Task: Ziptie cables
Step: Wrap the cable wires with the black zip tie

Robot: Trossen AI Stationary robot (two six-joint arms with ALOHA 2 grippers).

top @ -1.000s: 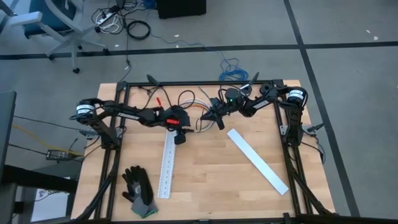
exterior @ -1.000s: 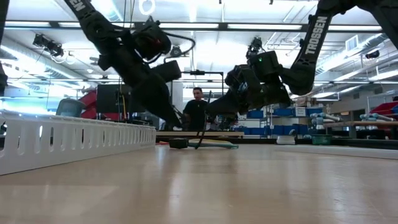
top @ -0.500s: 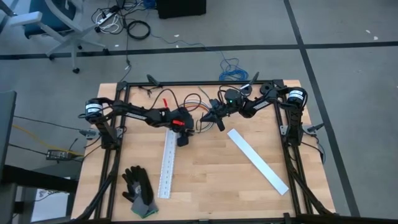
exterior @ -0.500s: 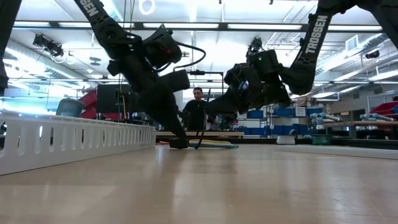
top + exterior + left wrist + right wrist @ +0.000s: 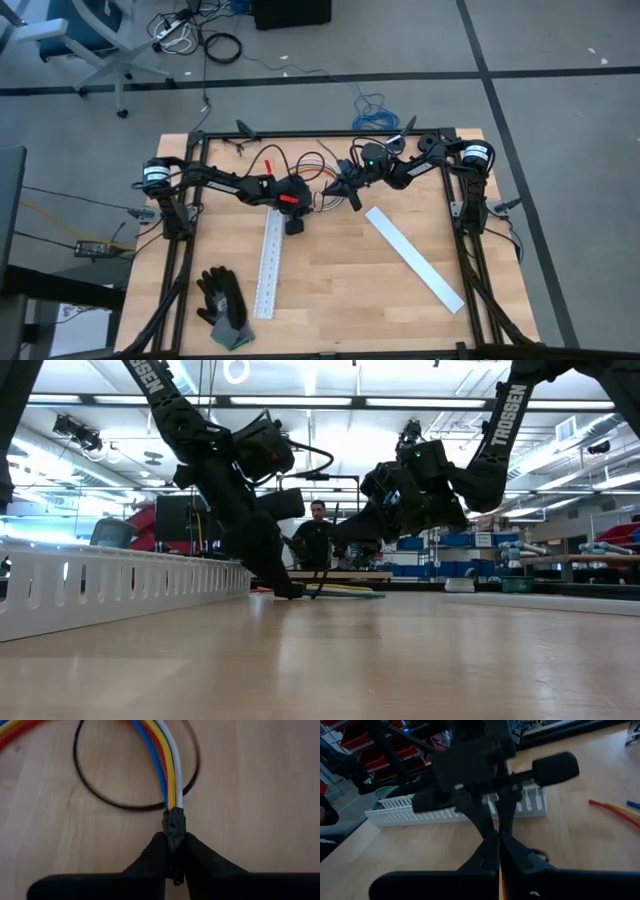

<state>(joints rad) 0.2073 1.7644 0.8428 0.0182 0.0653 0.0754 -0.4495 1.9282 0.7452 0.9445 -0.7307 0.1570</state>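
The cables are a bundle of blue, orange, yellow and white wires lying on the table near its far edge, joined at one end by black tape. A thin black ziptie stands up from the wood in a wide loop that the wires pass through. In the low view a thin dark strip slants from the table up to my right gripper. My left gripper is shut on the taped end, down at the table. My right gripper is shut just right of it, raised off the table. My left gripper pinches the bundle's black-taped end between its two fingers, which lie along the wires. It slants down from the table's left, and the wires run on flat over the wood. My right gripper meets the thin dark strip with shut fingers, slanting from the right. Its own fingers hide the contact; the strip's lower end is at the table.
Two long white strips lie on the table, a slotted one near the middle and a plain one slanting at the right. A dark glove sits at the near left. A black frame edges the table. A person stands far behind.
My left gripper has moved down and a little toward the table's right, coming down at the table where the bundle's dark end lies. My right gripper has kept its place.
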